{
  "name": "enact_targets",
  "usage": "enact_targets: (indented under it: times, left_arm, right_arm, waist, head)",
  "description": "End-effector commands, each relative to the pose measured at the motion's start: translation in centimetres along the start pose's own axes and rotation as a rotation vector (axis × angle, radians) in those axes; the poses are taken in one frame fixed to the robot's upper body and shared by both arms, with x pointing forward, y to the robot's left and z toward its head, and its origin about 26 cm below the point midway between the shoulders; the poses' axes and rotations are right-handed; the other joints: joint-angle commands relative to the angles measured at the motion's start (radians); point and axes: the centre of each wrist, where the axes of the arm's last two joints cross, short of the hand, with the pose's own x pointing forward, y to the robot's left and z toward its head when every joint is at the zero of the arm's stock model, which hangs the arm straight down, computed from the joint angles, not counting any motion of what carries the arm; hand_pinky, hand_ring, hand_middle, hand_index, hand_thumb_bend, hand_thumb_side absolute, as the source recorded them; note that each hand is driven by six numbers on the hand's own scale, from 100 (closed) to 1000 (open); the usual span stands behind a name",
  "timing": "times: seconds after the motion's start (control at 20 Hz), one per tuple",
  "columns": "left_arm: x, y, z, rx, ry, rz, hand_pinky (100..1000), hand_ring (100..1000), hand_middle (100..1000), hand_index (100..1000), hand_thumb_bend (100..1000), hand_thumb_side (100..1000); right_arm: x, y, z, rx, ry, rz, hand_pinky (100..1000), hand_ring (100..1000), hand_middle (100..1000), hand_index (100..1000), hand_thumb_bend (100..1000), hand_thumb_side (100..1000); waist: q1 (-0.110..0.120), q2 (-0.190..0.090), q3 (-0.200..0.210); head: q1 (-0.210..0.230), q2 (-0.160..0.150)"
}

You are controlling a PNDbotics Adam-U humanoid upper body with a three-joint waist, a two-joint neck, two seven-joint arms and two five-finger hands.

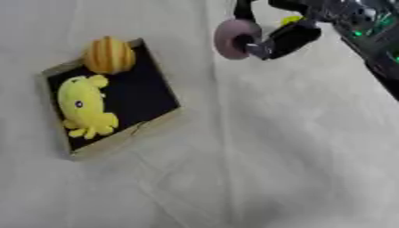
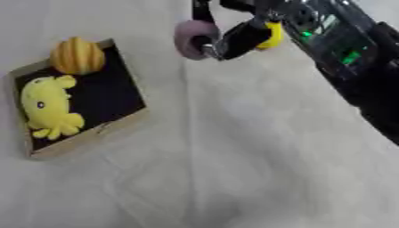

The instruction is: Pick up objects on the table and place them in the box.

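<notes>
Above the surface, our right robot hand grips a pink disc. We should carry it over the box, releasing beside the yellow toy.

A robot test bench, most likely in a lab: a table draped in wrinkled off-white cloth fills the frame, with no furniture or household clutter around it. At left sits a shallow cardboard box with a black floor, holding a yellow plush octopus and an orange ribbed croissant toy. Exposed electronics with green indicator lights on a black robot arm occupy the upper right.
</notes>
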Motion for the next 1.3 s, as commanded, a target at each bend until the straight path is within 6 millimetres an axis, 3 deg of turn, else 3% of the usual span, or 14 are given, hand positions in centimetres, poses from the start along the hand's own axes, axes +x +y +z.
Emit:
enact_targets:
  times: [0.05,0.25,0.7,0.95,1.15,1.3]
  left_arm:
    - [0.6,0.2,-0.8,-0.039,-0.029,-0.009,737,632,605,780,100,486]
    - [0.7,-0.1,-1.2,-0.04,-0.047,0.009,737,635,607,780,100,471]
    - [0.8,-0.8,-2.0,-0.059,-0.099,0.047,738,638,610,780,100,437]
    - [0.9,-1.0,-2.2,-0.066,-0.109,0.062,738,638,610,780,100,439]
    - [0.9,-1.1,-2.2,-0.063,-0.106,0.066,737,638,610,780,100,443]
    - [0.9,-1.0,-2.1,-0.062,-0.102,0.066,737,637,609,780,100,448]
  right_arm:
    - [2.3,-1.4,-1.3,0.003,-0.075,-0.007,856,722,390,509,100,165]
    - [4.1,-1.6,-3.8,0.028,-0.145,-0.031,858,721,390,513,100,158]
    - [5.8,0.0,-8.7,0.044,-0.216,-0.038,858,728,402,527,100,141]
    - [5.8,2.3,-11.1,0.098,-0.214,-0.023,858,733,423,547,100,170]
    - [4.9,4.4,-12.0,0.147,-0.179,-0.003,859,768,491,626,100,211]
    - [4.4,5.3,-12.1,0.17,-0.161,0.034,871,836,637,770,100,199]
  waist:
    - [0.006,-0.027,0.004]
    - [0.007,-0.027,0.013]
    - [0.009,-0.02,0.037]
    - [0.004,-0.018,0.052]
    - [0.003,-0.016,0.055]
    - [0.002,-0.014,0.055]
  head:
    - [-0.01,0.002]
    - [-0.019,0.001]
    - [-0.046,-0.007]
    - [-0.067,-0.009]
    - [-0.069,-0.011]
    - [-0.069,-0.011]
